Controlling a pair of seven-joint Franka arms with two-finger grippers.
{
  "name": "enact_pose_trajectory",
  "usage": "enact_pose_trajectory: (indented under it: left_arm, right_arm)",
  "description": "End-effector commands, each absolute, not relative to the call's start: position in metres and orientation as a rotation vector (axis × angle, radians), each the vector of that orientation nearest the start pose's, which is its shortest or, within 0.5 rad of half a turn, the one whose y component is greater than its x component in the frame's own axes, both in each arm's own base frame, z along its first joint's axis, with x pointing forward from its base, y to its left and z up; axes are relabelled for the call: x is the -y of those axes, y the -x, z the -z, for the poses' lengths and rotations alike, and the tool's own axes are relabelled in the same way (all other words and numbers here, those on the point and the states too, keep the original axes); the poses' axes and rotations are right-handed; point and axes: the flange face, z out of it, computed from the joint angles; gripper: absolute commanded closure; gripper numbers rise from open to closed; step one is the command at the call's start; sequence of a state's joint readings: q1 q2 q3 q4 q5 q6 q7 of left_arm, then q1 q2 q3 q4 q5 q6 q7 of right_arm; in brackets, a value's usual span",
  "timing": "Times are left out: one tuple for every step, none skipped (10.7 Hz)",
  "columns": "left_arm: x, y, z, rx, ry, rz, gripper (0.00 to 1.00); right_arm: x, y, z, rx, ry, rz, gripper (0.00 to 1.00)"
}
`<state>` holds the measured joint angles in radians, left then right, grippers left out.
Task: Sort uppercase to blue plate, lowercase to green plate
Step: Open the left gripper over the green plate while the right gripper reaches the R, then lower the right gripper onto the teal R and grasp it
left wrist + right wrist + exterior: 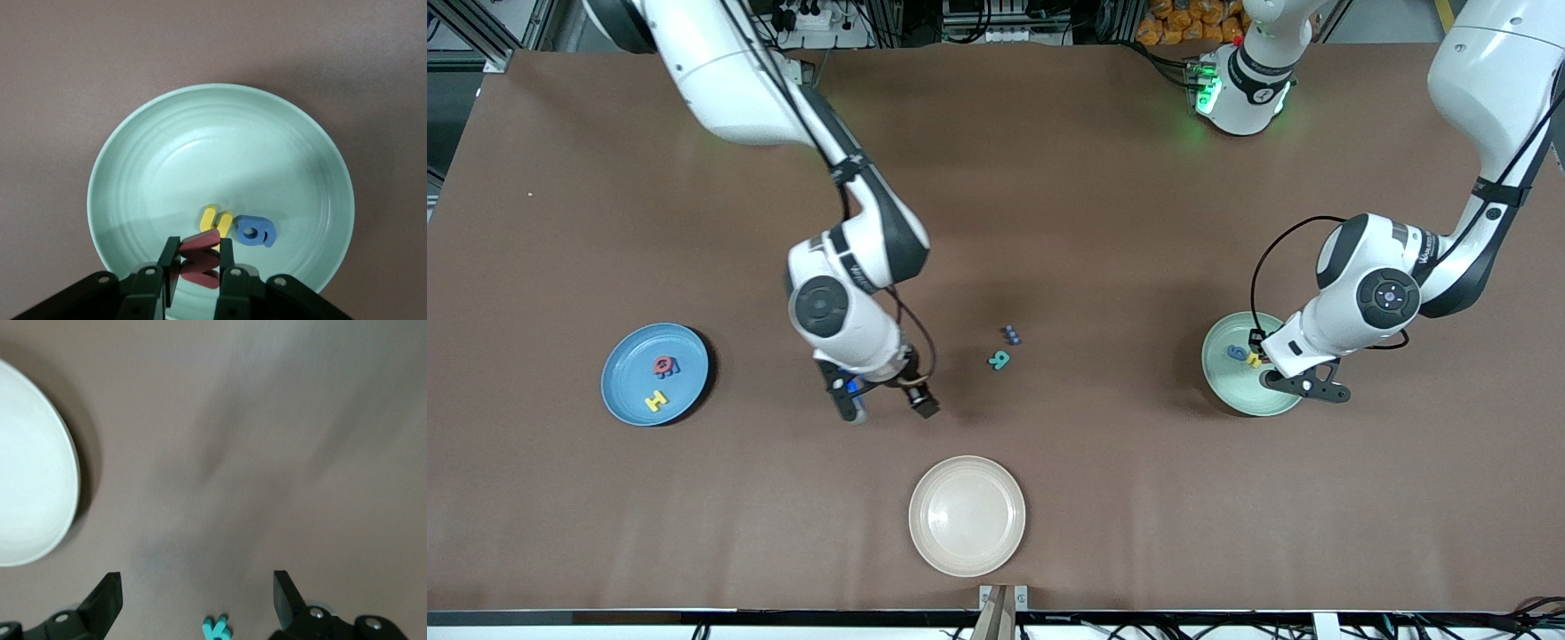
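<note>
Over at the left arm's end of the table the left gripper [199, 267] hangs above the green plate [1223, 384], its two fingers pinched onto a red letter [199, 260] that reads as an m or a w, held edge-up between the pads. Down in the plate, right under that letter, a yellow h [215, 222] and a dark blue g [254, 231] lie flat, touching or nearly touching each other. The right gripper [197, 603] is up in the air over bare brown table [1103, 204] near the middle, with its fingers spread wide and nothing between them; a teal R [999, 360] lies on the table just past its fingertips, toward the left arm's end, and in the right wrist view it shows between the two open fingers. A small dark blue letter [1011, 334] lies just beside the teal one, a little farther from the front camera; I can't read which letter it is. At the right arm's end sits the blue plate [627, 391], with a red Q [664, 365] and a yellow H [657, 400] lying in it, apart from one another, the H nearer the front camera. A cream plate [938, 551] rests close to the front edge, nearer the camera than everything else
</note>
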<state>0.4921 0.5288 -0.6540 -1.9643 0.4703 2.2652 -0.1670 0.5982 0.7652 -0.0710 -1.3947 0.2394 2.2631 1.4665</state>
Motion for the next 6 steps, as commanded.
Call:
enact_pose_trajectory:
  left_arm:
    - [0.074, -0.604, -0.244, -0.410, 3.060, -0.089, 1.00]
    - [0.073, -0.604, -0.244, -0.407, 3.062, -0.089, 0.99]
    - [0.072, -0.604, -0.241, -0.403, 3.064, -0.095, 0.96]
    - [0.071, -0.605, -0.242, -0.402, 3.064, -0.093, 0.93]
    - [0.071, -0.605, -0.242, -0.402, 3.065, -0.091, 0.89]
    - [0.071, -0.605, -0.242, -0.402, 3.065, -0.091, 0.88]
  right_arm:
    - [-0.420, -0.635, -0.240, -1.547, 2.547, -0.094, 0.00]
    - [-0.430, -0.629, -0.231, -1.548, 2.557, -0.099, 0.00]
    - [-0.441, -0.621, -0.223, -1.558, 2.572, -0.092, 0.00]
    - [-0.448, -0.614, -0.214, -1.575, 2.586, -0.077, 0.00]
    - [-0.462, -0.603, -0.205, -1.574, 2.604, -0.073, 0.00]
    - [-0.473, -0.593, -0.202, -1.567, 2.623, -0.076, 0.00]
